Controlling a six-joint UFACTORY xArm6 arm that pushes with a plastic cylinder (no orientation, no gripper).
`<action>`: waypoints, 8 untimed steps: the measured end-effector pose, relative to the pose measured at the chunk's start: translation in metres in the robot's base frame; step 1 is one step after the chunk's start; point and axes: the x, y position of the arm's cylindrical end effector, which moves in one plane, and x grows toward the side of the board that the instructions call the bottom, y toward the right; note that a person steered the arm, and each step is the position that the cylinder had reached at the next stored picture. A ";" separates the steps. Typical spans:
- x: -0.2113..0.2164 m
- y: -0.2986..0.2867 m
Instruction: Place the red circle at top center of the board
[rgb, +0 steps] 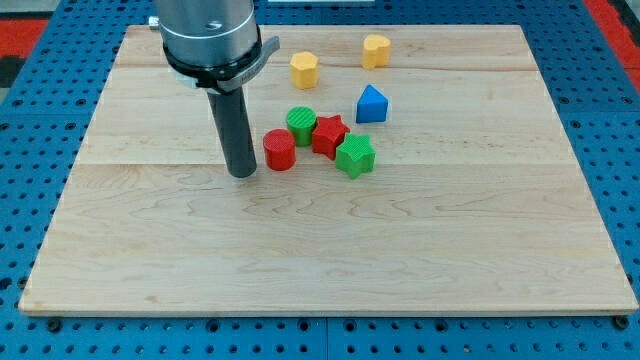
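While my rod stands upright over the left half of the wooden desk (150, 260), my tip (242, 174) rests on the surface just to the view's left of the red circle (279, 150), very close to it; whether they touch I cannot tell. I carry no jaws, only this dark rod, so nothing is held.

That red circle sits a little left of the board's middle, well below the top edge. Just to its upper right is the green circle (301, 125), and the two appear to touch. To the view's right of them lies the red star (329, 135), pressed against the green circle, and a green star (355, 156) sits against the red star's lower right.

Farther toward the view's top right stands a blue block (371, 104) with a peaked top, apart from the cluster. Near the top edge are two yellow blocks, one (304, 69) above the green circle and another (376, 50) to its upper right.
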 end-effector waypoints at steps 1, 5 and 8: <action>0.017 0.044; -0.054 -0.028; -0.159 0.007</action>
